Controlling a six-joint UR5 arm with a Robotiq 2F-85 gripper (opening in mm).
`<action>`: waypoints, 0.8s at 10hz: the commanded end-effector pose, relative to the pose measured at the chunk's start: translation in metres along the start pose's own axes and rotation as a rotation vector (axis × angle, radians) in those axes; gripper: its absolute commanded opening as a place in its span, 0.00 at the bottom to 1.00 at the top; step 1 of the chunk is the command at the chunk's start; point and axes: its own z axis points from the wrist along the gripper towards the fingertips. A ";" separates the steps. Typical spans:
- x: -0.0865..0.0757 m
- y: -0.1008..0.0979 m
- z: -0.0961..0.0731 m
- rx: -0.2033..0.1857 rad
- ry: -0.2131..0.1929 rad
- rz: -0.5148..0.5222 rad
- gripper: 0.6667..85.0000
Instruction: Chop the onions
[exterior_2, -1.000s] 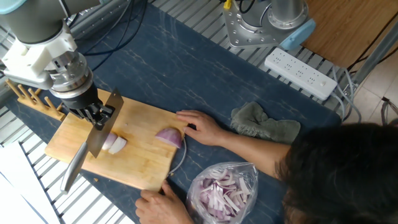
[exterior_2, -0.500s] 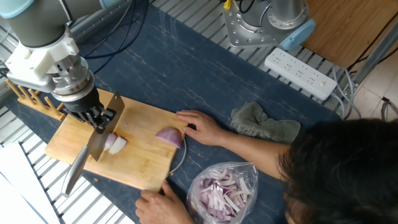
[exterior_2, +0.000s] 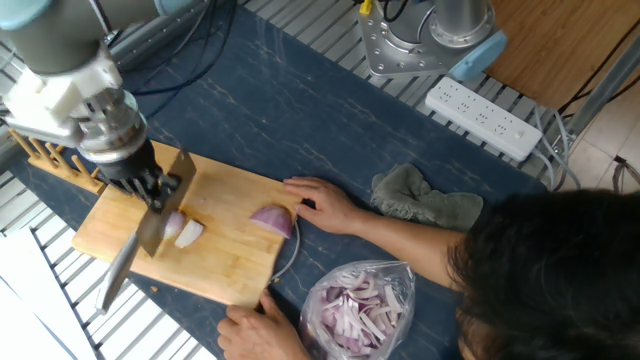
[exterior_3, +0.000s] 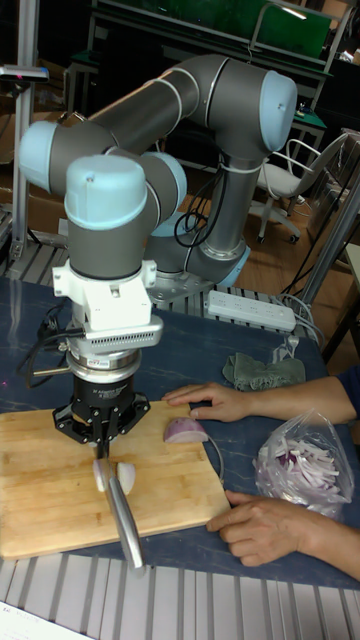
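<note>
My gripper (exterior_2: 150, 187) is shut on a knife's long blade (exterior_2: 128, 262), which slants down across the bamboo cutting board (exterior_2: 235, 265). The blade is clear of the small pale pink-white onion wedge (exterior_2: 186, 231). In the tall fixed view the gripper (exterior_3: 100, 428) hangs right over that wedge. The knife (exterior_3: 125, 520) runs close by the two slices (exterior_3: 127, 475). The larger purple onion half (exterior_2: 272, 221) lies flat side down near the board's right end (exterior_3: 186, 431), apart from the knife.
A person's hand (exterior_2: 325, 205) rests by the purple half. Their other hand (exterior_2: 250, 325) grips the board's near edge. A clear bag of onion strips (exterior_2: 360, 305), a grey cloth (exterior_2: 425, 198), a power strip (exterior_2: 483, 118) and a wooden rack (exterior_2: 45, 158) surround the board.
The gripper and knife have shifted slightly to the left and are motion-blurred now. The blade is clear of the pale wedge. The hands and the purple half have not moved.
</note>
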 end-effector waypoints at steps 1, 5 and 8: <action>0.002 0.010 -0.022 -0.029 0.015 0.015 0.00; -0.001 0.008 -0.013 -0.006 0.008 0.019 0.00; -0.003 0.007 -0.003 -0.009 -0.003 0.058 0.00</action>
